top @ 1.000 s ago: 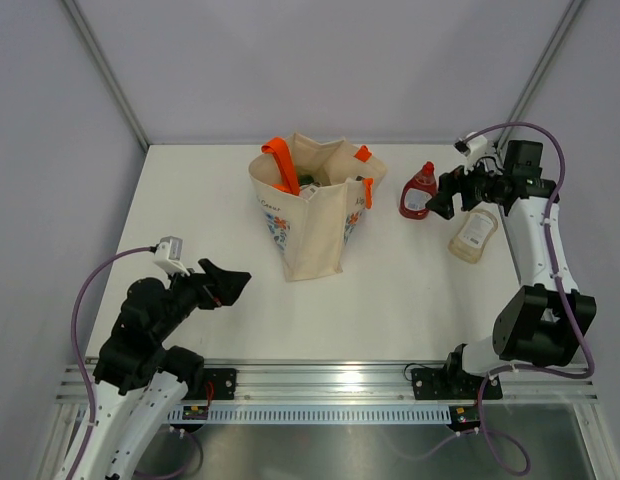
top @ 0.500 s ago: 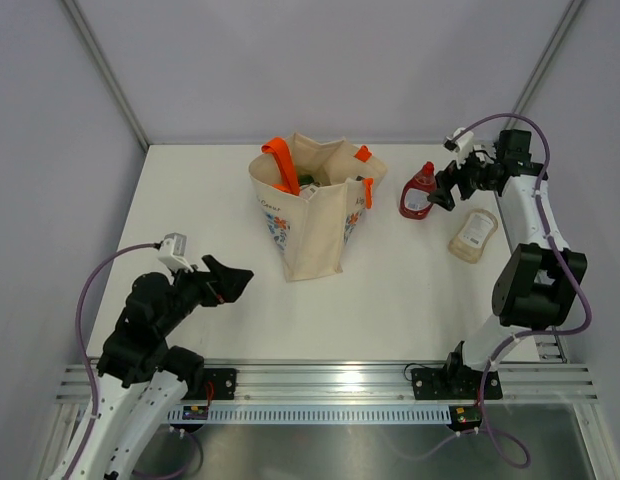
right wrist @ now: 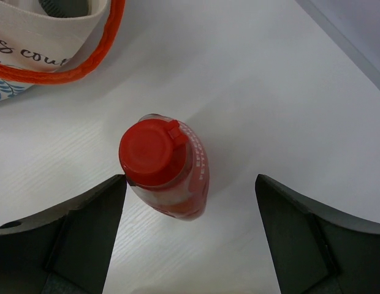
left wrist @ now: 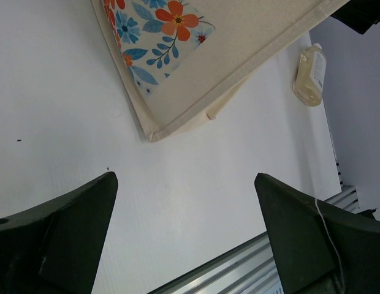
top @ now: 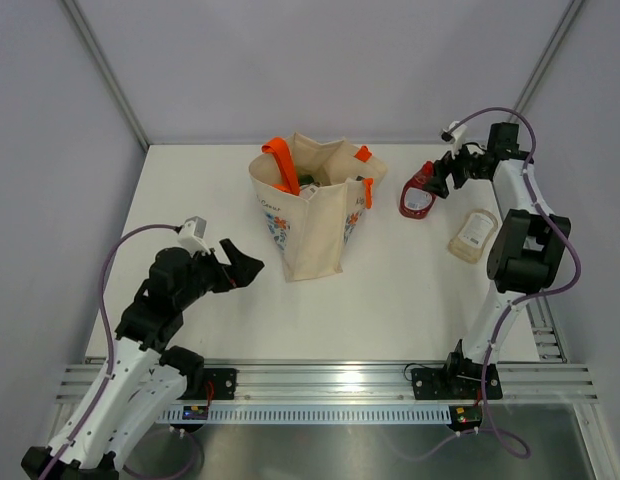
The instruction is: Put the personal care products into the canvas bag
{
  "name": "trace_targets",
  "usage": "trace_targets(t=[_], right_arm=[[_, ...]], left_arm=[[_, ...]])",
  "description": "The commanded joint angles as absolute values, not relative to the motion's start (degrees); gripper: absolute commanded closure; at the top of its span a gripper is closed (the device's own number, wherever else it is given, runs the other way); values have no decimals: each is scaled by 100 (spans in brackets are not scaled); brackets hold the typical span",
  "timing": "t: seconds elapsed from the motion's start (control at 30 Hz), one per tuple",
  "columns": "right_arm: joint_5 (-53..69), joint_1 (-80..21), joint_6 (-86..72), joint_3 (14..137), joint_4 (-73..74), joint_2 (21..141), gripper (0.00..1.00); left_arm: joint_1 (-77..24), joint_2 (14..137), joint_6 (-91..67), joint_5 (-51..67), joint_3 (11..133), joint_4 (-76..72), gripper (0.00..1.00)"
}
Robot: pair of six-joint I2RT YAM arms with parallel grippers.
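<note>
The canvas bag (top: 315, 220) stands upright mid-table, its orange handles (top: 282, 160) draped over the rim and dark items showing inside. A red bottle (top: 419, 193) with a red cap (right wrist: 151, 153) stands to the right of the bag, leaning a little. My right gripper (top: 439, 178) is open around it: in the right wrist view the bottle (right wrist: 178, 184) sits between the fingers, the cap close to one fingertip (right wrist: 110, 190). A pale yellow bottle (top: 472, 234) lies flat further right. My left gripper (top: 242, 268) hangs open and empty, left of the bag's floral print (left wrist: 156, 37).
The bag's orange handle (right wrist: 73, 67) hangs over the rim near the red bottle. Grey walls close in the table at the back and sides. A metal rail (top: 330, 385) runs along the near edge. The pale yellow bottle (left wrist: 310, 76) lies near the table's right edge.
My right gripper has moved down and left, around the red bottle, which now leans. My left arm has moved right towards the bag.
</note>
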State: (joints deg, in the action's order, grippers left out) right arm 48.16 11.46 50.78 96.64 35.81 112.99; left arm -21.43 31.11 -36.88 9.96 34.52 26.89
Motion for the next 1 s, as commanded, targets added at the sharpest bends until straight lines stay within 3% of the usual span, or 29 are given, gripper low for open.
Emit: trace_targets(t=[0.0, 0.2, 0.37, 0.43, 0.47, 0.6, 0.63, 0.73, 0.87, 0.97], right_arm=[[5422, 1073, 5168, 9932, 3638, 11487, 8], [4931, 774, 4703, 10141, 3541, 11741, 9], [4747, 520, 4493, 10301, 3727, 11891, 18], [4353, 440, 4167, 10475, 3708, 12048, 37], [4333, 431, 3957, 10572, 3787, 12102, 55], [4166, 439, 3578, 10390, 3771, 11980, 82], [4123, 439, 3473, 10110, 3579, 11745, 100], [4000, 457, 2719, 9678, 3210, 11174, 100], [4253, 668, 515, 9493, 3313, 10610, 100], [4350, 686, 37, 8948, 3261, 9872, 100]], left_arm=[[-2136, 3304, -3524, 1151, 3744, 2189, 1], [-2136, 3463, -3515, 1221, 3700, 2022, 1], [-2136, 3384, -3568, 1318, 3797, 2118, 1], [-2136, 3288, -3577, 1310, 3814, 2171, 1], [-2136, 3244, -3595, 1318, 3823, 2214, 1], [-2136, 3050, -3621, 1336, 3902, 2382, 1], [-2136, 2937, -3630, 1345, 3911, 2425, 1], [-2136, 2717, -3708, 1362, 3833, 2548, 1], [-2136, 2295, -3797, 1354, 3771, 2724, 1], [-2136, 2128, -3850, 1310, 3797, 2918, 1]])
